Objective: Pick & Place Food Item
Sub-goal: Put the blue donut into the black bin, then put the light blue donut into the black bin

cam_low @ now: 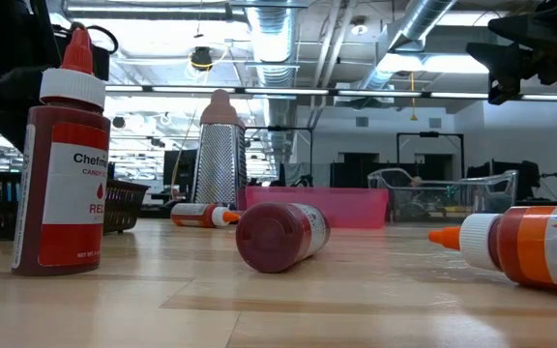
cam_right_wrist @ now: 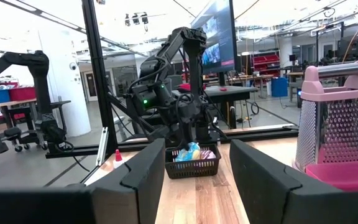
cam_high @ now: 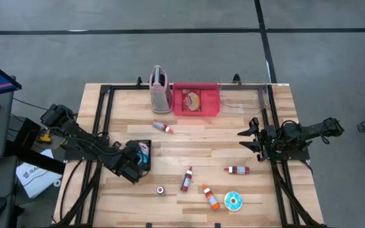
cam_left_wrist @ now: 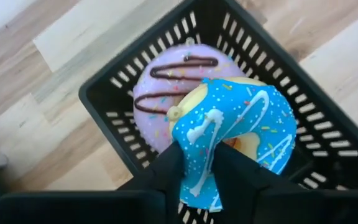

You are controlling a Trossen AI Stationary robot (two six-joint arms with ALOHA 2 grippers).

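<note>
Blue donut (cam_left_wrist: pixel 241 134) sits pinched between your left gripper (cam_left_wrist: pixel 197 177) fingers, over the black basket (cam_left_wrist: pixel 114 99) holding one lilac donut (cam_left_wrist: pixel 166 87), so it can lift clear. Right gripper (cam_right_wrist: pixel 191 180) waits parked, jaws apart. Five sauce bottles on the table, one teal donut (cam_high: pixel 234 201), one grater (cam_high: pixel 160 88).

Robotics laboratory in a large industrial hall. Exposed silver ventilation ducts (cam_low: pixel 278 39) and strip lights run under an open ceiling; the floor is grey concrete (cam_high: pixel 170 50) marked with dark lines. A wooden worktop (cam_high: pixel 195 142) sits in a black metal frame (cam_high: pixel 103 120). Behind it stand a further robot arm (cam_right_wrist: pixel 17 81), a display screen (cam_right_wrist: pixel 215 37) and benches with red and blue storage bins.
</note>
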